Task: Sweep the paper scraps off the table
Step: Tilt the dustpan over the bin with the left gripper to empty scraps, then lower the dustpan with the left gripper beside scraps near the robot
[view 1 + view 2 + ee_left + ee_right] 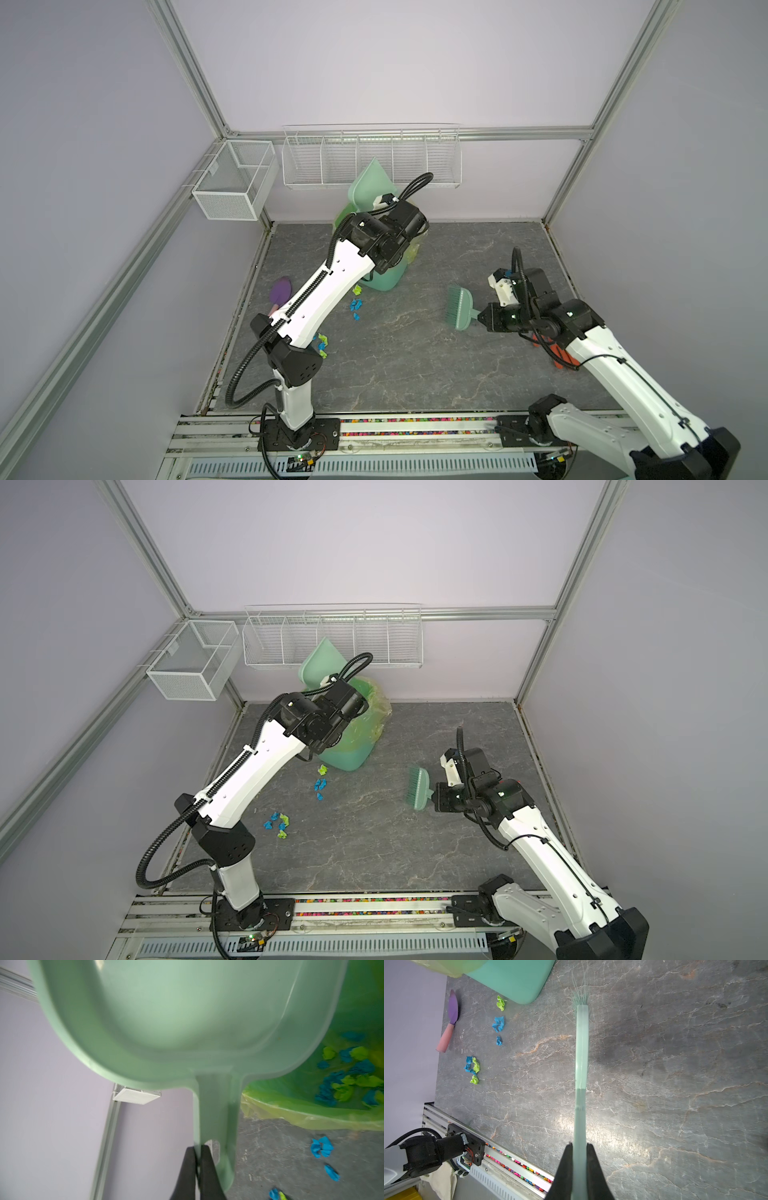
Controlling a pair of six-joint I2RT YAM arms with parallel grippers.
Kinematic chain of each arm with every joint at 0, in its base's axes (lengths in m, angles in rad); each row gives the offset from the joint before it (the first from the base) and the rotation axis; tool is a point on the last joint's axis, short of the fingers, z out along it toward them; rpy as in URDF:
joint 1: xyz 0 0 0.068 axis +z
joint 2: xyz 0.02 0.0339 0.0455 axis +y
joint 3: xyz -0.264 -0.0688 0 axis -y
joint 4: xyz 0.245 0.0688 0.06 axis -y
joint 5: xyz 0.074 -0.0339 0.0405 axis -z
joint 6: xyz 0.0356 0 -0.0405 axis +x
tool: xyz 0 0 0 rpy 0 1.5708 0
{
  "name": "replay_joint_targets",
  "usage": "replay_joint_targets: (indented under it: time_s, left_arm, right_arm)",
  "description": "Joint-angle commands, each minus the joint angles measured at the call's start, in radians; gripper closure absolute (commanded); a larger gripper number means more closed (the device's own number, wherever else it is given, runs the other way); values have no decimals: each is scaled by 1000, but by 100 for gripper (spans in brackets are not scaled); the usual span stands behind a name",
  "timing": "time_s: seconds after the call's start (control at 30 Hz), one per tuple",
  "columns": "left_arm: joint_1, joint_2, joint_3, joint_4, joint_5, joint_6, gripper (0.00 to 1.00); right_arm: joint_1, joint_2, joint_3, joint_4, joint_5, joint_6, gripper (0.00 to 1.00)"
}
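The paper scraps [320, 783], blue and lime, lie loose on the table [395, 845] in two small groups. One group runs in a short line from the foot of the green bin [349, 758] toward the front rail, its nearest lime bit just beside the bin's base. The other sits farther from the bin, out toward the left arm's elbow. In the left wrist view more scraps [349, 1076] rest inside the bin on its yellow-green liner.

Over the bin's mouth a pale green dustpan [166, 1012] is tipped steeply. The left gripper [197, 1149] has its fingers pinched tight on the edge of the dustpan's handle.

To the right of the bin and well apart from it, the right gripper [579, 1145] clamps the handle of a matching green brush [581, 1043], whose bristles face the bin. Whether the bristles touch the table cannot be told.

Left of the bin, near the table's edge, lies a purple scraper [452, 1009] with a pink handle. On the wall behind the bin hangs a white wire rack [370, 158].
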Motion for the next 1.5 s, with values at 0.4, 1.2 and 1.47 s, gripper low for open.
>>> replay_joint_targets:
  time_s: [0.4, 1.2, 1.47]
  left_arm:
    - [-1, -229, -166, -175, 580, -267, 100]
    - [118, -664, -873, 163, 940, -359, 100]
    - [229, -699, -1031, 270, 1059, -369, 100]
  right_arm:
    - [47, -47, -98, 171, -117, 175, 93]
    - [341, 249, 30, 426, -86, 349, 93]
    - [390, 432, 130, 537, -132, 407, 93]
